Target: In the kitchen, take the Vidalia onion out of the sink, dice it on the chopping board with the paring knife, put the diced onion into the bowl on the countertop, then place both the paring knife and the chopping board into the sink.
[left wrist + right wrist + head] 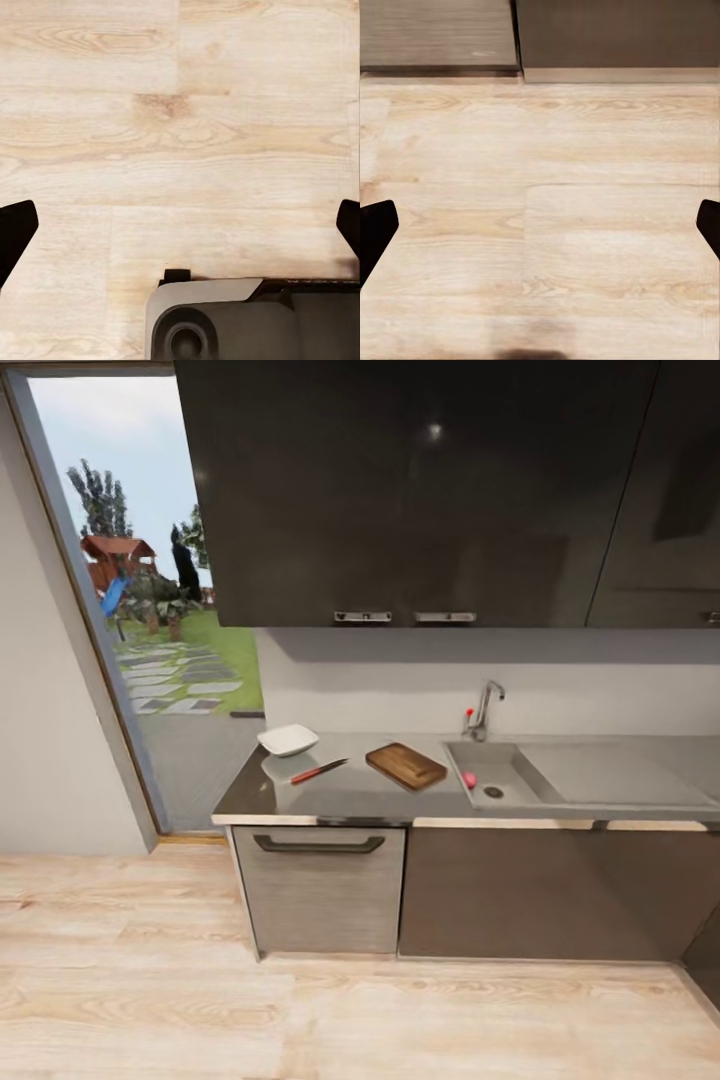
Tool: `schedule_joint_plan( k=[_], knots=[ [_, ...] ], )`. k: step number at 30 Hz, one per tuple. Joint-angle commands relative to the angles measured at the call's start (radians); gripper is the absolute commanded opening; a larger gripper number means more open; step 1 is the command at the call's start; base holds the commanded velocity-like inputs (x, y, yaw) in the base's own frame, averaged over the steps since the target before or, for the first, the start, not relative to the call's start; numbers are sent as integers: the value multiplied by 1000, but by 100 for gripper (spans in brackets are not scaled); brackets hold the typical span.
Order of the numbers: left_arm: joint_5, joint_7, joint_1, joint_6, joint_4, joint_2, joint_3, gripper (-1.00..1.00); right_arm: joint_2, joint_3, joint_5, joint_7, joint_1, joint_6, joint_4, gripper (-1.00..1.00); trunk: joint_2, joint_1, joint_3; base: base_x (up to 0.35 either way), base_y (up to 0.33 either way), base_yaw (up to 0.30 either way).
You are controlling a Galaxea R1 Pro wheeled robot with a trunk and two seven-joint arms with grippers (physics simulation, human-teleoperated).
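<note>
Across the room, the dark-grey countertop carries the white bowl at its left end. The red-handled paring knife lies just right of the bowl, and the brown chopping board is further right, beside the sink. A small pinkish onion rests in the basin near the drain. My left gripper hangs open over the wooden floor, as does my right gripper, which is near the cabinet bases. Both hold nothing.
A chrome faucet with a red knob stands behind the sink. Dark wall cabinets hang above the counter. An open doorway to a garden is at the left. Light wood floor lies between me and the cabinets. My grey base is under the left gripper.
</note>
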Motion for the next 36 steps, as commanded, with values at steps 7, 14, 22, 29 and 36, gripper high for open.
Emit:
schedule_joint_plan(
  k=[7,14,22,29,36],
  knots=[
    [0,0,0,-2,-1,0,0,100,1,0,0,0,0,-2,-1,100,-1,1,-1,292,0,28],
    [0,0,0,-3,-1,0,-1,100,0,0,0,0,0,-2,-1,100,-1,1,-1,63,0,5],
    [0,0,0,-4,-1,0,-1,100,-2,2,2,1,0,-3,-2,100,-1,1,-1,3,0,0],
    [-1,0,0,-4,-1,0,-2,100,-7,2,3,1,0,-4,-2,100,-1,1,-1,0,0,0],
    [-1,0,0,-4,-1,0,-2,100,-8,1,3,1,0,-4,-2,100,-1,1,-1,0,0,0]
  ],
)
